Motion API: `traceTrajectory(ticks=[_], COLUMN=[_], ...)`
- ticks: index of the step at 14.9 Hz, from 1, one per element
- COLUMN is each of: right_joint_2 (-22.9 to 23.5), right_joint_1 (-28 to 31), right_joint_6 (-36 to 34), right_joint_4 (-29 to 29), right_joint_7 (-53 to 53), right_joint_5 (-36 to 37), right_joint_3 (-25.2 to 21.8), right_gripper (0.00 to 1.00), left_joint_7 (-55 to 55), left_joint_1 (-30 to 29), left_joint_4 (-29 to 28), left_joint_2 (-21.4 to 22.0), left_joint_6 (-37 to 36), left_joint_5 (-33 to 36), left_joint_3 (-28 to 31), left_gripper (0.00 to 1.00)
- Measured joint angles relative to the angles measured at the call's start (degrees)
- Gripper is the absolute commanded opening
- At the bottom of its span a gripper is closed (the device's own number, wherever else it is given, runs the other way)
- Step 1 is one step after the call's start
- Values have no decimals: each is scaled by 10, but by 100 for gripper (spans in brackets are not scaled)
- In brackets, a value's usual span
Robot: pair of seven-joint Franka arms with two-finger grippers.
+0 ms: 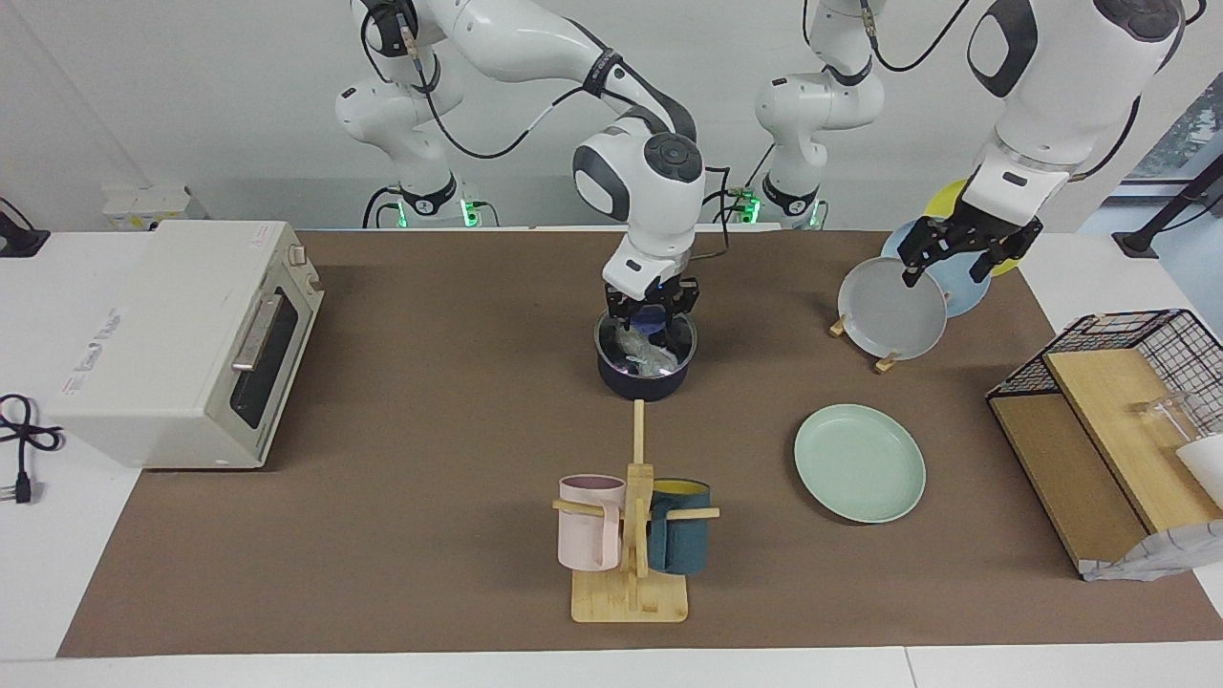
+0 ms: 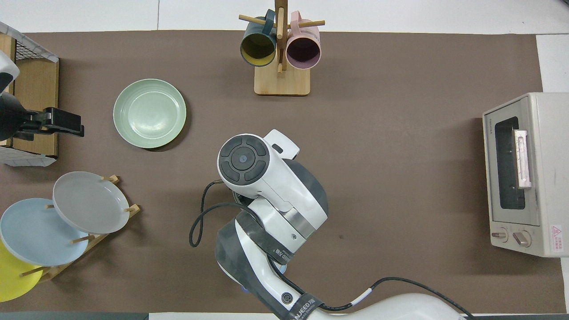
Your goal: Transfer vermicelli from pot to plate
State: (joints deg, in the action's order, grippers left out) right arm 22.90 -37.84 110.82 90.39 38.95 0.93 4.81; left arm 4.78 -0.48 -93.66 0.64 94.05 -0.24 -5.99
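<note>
Reaching down into the pot (image 1: 645, 361), the right gripper (image 1: 651, 323) sits w/ its jaws pressed together on the vermicelli (image 1: 642, 350), which is inside the pot, as we read it from the facing view. We can't see pot or bundle from overhead; the right arm's big wrist joint covers both. Taking the pot as our landmark: it stands on the brown mat of the table (image 1: 430, 430), about mid-table, close to the robots.

The plate (image 1: 860, 462), pale mint, lies farther from the robots than the pot and toward the left arm's end, well apart from it, nothing on it. We see it in the overhead view too (image 2: 150, 113).

The mug rack (image 1: 631, 535), wooden, stands farther from the robots than the pot, roughly in line w/ it; a pink mug (image 1: 590, 523) and a teal mug (image 1: 679, 526) hang on its pegs.

The toaster oven (image 1: 182, 339) sits toward the right arm's end from the pot, well apart.

The left gripper (image 1: 963, 256) waits in the air w/ jaws spread, holding nothing, near the plate stand (image 1: 865, 339) toward the left arm's end from the pot. That stand carries a grey plate (image 1: 884, 311), a light blue plate (image 2: 31, 231) and a yellow plate (image 2: 11, 275). A wire basket (image 1: 1127, 354) w/ wooden boards sits past the stand, at the table's edge.
</note>
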Motion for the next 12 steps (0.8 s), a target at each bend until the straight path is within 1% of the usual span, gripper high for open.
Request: traceTrajectory(ticks=[3,7,9,12], right_joint_2=[-4,-12,-16,-21], right_joint_1=[1,10,33,89], right_joint_6=[-9,-46,-54,-64], right_joint_4=[-15,-45,-49,-49], right_joint_7=[-1,-28,-69,-155], right_joint_5=[1,3,3,3], right_joint_3=[-1,-7,-9,-10], right_gripper=[56,56,56,56], left_joint_7=[0,0,0,0], left_joint_1=[0,0,0,0], left_joint_4=[0,0,0,0], left_joint_2=[0,0,0,0], left_joint_6=[0,1,2,4], left_joint_5=[0,0,0,0], left_joint_3=[0,0,-1,-3], left_gripper=[100,100,100,100])
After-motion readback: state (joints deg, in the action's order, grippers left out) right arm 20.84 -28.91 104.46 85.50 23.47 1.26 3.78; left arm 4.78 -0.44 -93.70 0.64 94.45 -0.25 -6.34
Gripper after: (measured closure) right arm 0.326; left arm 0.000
